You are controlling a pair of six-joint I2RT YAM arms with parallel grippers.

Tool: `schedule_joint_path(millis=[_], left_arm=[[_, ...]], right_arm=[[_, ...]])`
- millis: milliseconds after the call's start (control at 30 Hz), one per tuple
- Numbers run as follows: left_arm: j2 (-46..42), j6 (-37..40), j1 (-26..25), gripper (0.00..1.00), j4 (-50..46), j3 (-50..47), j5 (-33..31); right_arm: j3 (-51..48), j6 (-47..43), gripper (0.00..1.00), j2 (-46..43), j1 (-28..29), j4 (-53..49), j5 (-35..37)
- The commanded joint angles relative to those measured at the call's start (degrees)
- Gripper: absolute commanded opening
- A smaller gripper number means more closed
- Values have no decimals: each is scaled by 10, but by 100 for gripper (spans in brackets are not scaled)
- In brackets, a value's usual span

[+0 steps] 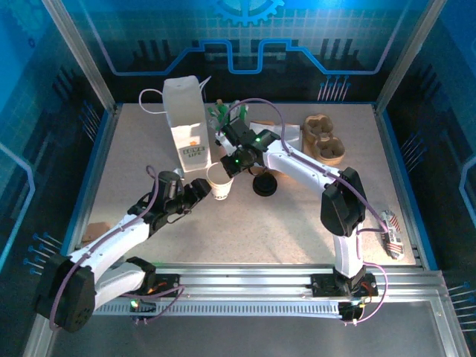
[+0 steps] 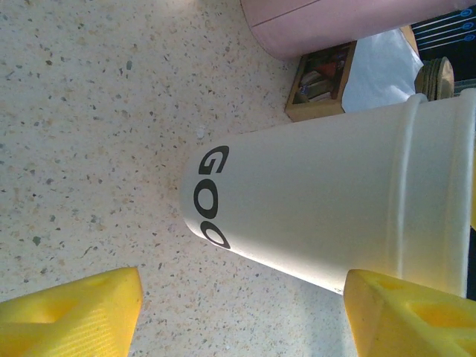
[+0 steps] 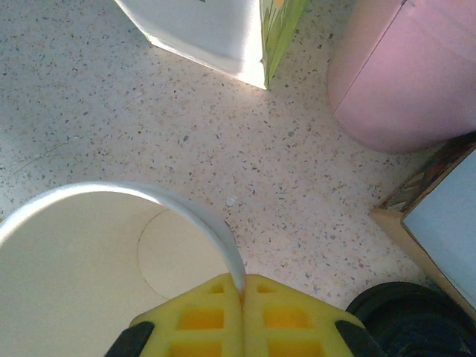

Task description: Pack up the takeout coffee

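The takeout coffee cup (image 1: 220, 182), a small white paper cup with black lettering, stands upright and lidless mid-table. My right gripper (image 3: 242, 286) is shut on its rim, one yellow pad inside and one outside the cup (image 3: 89, 253). In the top view this gripper (image 1: 229, 165) reaches in from the right, above the cup. The round black lid (image 1: 265, 184) lies on the table just right of the cup, and its edge (image 3: 416, 320) is also in the right wrist view. My left gripper (image 2: 242, 312) is open, with the cup (image 2: 320, 201) just ahead of its fingertips.
The tall white paper bag (image 1: 186, 123) stands behind the cup. A pink cup (image 3: 409, 74) and a wooden box (image 2: 320, 82) sit near it. A cardboard cup carrier (image 1: 325, 139) lies at the back right. A small packet (image 1: 390, 230) rests by the right edge.
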Motion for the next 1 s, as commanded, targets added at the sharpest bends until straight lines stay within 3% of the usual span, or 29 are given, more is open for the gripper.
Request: schedule_joint_path(millis=[0, 300, 967], left_arm=[[-8, -10, -3, 74, 30, -13, 12], [-77, -23, -3, 73, 111, -74, 20], [-87, -46, -3, 76, 191, -120, 30]], right_arm=[[-7, 11, 0, -21, 7, -1, -13], [-9, 16, 0, -13, 3, -7, 1], [-18, 28, 0, -22, 5, 3, -26]])
